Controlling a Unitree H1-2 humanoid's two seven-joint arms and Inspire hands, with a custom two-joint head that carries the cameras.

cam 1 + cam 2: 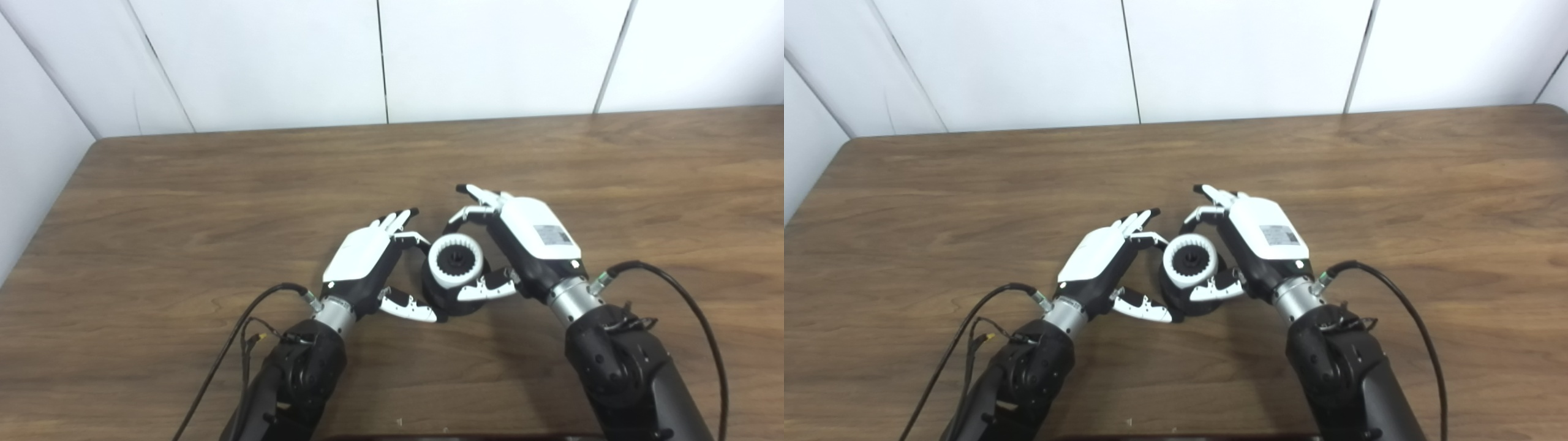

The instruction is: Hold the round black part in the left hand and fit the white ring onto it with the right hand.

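Bearing an unreadable label, right robot hand (527, 245) flanks white ring (454, 261).

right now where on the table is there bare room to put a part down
Bare wood runs along the far side of the table by the wall, and down the strips outside each arm. It is crowded at the near middle: the left hand and right hand flank the round black part, which carries the white ring.
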